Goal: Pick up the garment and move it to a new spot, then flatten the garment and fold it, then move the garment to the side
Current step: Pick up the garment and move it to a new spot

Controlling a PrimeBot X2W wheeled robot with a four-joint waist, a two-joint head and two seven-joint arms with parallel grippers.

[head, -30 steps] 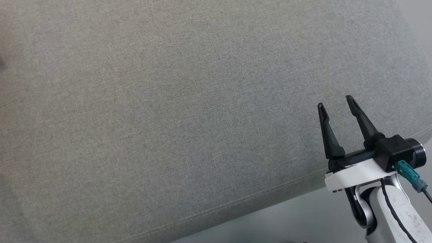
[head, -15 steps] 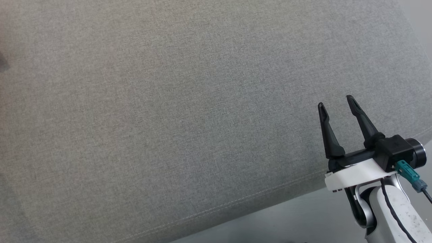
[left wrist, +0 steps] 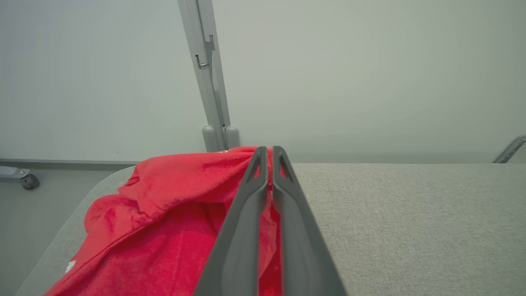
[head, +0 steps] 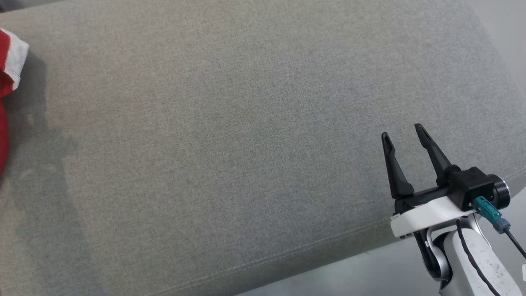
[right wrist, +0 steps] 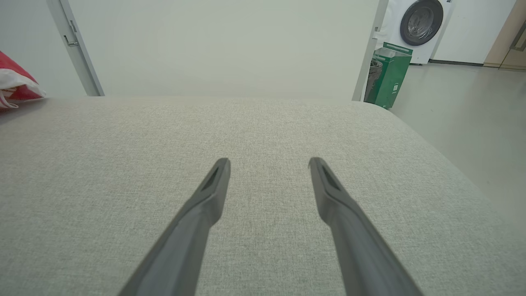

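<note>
Red garment [left wrist: 164,213], bunched, axis unclear

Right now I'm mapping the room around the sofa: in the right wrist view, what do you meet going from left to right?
The red and white garment → grey upright post → right gripper, open over the grey cushion → green bin → white washing machine.

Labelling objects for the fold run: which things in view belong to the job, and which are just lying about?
Job: garment; left gripper, shut on it; right gripper, open; cushion.
Lying about: washer; green bin; post.
</note>
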